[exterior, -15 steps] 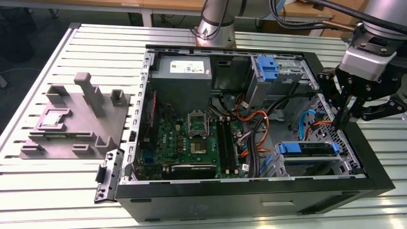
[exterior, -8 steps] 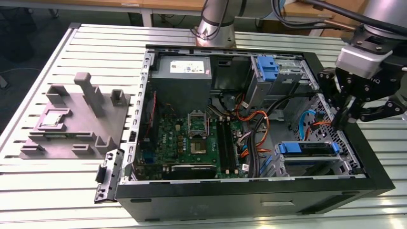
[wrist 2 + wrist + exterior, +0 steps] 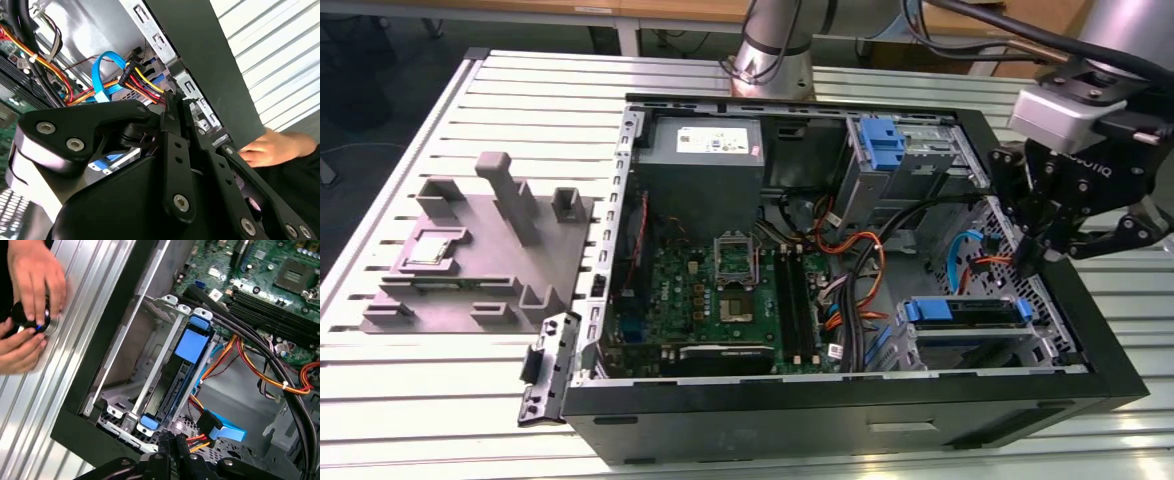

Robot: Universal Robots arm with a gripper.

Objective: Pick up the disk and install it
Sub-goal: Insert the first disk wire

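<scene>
blue bracket [image 3: 190, 347], green motherboard [image 3: 707, 295], black case [image 3: 854, 410], orange-yellow cables [image 3: 260, 372]

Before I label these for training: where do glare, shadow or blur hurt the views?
Exterior view: even light, the computer case sharp, its deep corners shadowed. Second wrist view: the table slats glare white, the near black claw is soft. First wrist view: the hand slightly blurred, the blue drive bracket crisp.

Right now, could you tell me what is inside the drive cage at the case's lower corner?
The cage holds a blue bracket running along its length, with a dark drive body edge-on beneath it. Whether this is the disk, and its label, is hidden. The hand is at the cage's connector end.
</scene>
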